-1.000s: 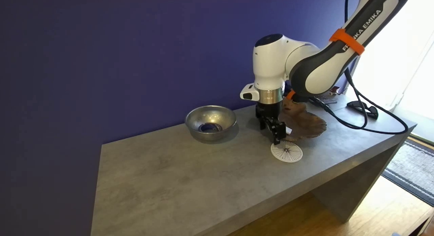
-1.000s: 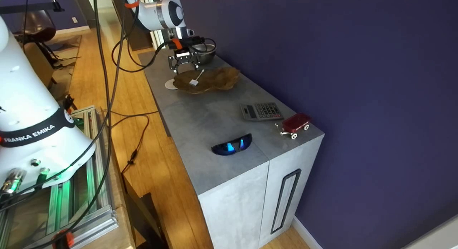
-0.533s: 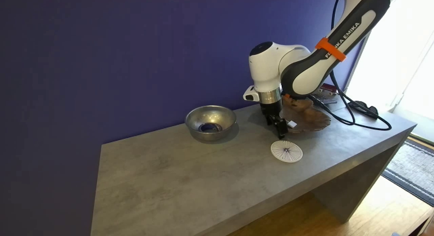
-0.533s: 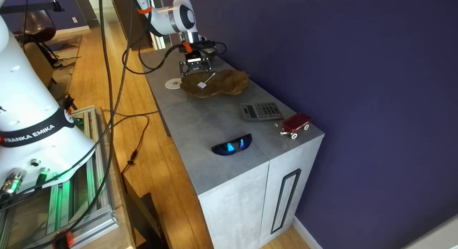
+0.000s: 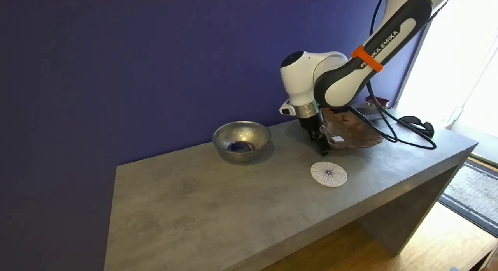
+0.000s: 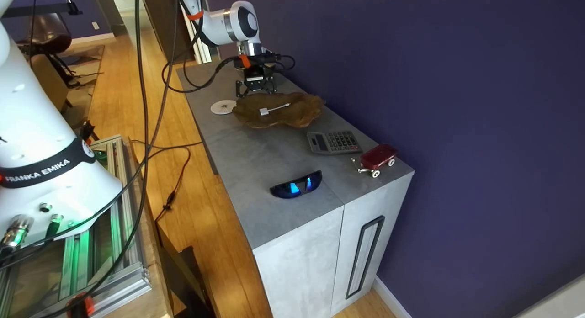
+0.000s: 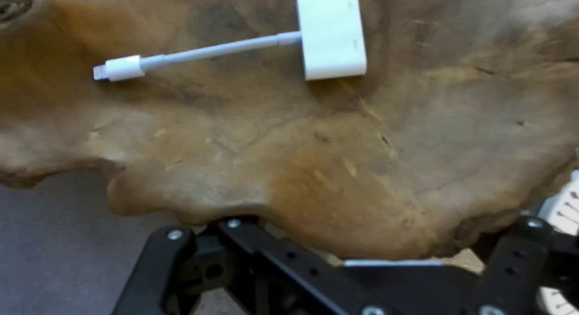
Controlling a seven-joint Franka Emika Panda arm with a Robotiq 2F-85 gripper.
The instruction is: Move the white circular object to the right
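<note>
The white circular object [image 5: 328, 174] is a flat, thin white disc with dark radial lines. It lies flat on the grey table in both exterior views [image 6: 223, 107]. Part of it shows at the right edge of the wrist view [image 7: 565, 211]. My gripper [image 5: 322, 151] is low over the table behind the disc, apart from it. Its fingers are spread in an exterior view [image 6: 257, 91], with nothing between them. In the wrist view the fingers [image 7: 384, 236] are at the rim of the brown wooden bowl [image 7: 271, 138], apparently against it.
A white adapter [image 7: 332, 34] with a short cable lies in the wooden bowl. A shiny metal bowl [image 5: 241, 156] stands near the purple wall. A calculator [image 6: 336, 142], sunglasses [image 6: 297, 185] and a red toy wagon [image 6: 378, 157] lie farther along the table [image 6: 256, 153].
My gripper has moved along the table and the wooden bowl has shifted the same way, away from the disc. The adapter has turned inside it. The disc stays put and shows more fully.
</note>
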